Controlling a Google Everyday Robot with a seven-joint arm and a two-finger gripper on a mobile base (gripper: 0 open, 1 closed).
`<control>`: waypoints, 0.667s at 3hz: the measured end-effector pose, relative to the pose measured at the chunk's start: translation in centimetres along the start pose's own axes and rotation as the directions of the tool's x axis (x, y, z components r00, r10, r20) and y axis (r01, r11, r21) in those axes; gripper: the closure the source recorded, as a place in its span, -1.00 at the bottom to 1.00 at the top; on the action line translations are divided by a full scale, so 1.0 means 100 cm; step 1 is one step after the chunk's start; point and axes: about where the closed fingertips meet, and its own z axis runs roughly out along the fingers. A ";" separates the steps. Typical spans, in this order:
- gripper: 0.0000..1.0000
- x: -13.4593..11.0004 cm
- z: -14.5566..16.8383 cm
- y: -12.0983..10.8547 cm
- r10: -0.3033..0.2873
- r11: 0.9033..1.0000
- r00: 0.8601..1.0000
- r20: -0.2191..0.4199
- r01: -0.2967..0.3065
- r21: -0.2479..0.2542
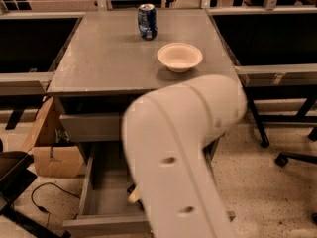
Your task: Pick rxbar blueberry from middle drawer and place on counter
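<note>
Because the robot's pale arm [178, 152] swings across the foreground of the camera view, most of the work is hidden. The middle drawer [106, 200] is pulled open at the foot of the cabinet, with bare grey floor showing on its left side. The gripper [134, 196] is down inside that drawer. Only a tan tip of it peeks out at the arm's left edge, so I cannot tell whether it is open or closed, or whether it has hold of anything. Touching that tip is a dark sliver that is probably the rxbar blueberry [131, 188]. If so, the bar lies inside the drawer, toward its middle.

By my reading, the drawer is open and the reach into it is made, but whether the grasp is made I cannot tell. The lift and the placing above are yet to come.

The bench [109, 53] is matte grey and lightly scuffed. It holds a blue soda can [147, 21] at the back and a cream bowl [180, 56] right of centre, with bare surface on its left half. The upper drawer [91, 127] is closed. A cardboard box [52, 152] stands left of the cabinet on the speckled floor [267, 182], with a black cable [39, 202] looping near it.
</note>
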 end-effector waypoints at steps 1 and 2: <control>-1.00 0.008 0.028 0.044 0.048 0.997 0.999 -0.018 -0.047 0.068; -1.00 0.005 0.028 0.042 0.059 0.996 0.998 -0.010 -0.058 0.071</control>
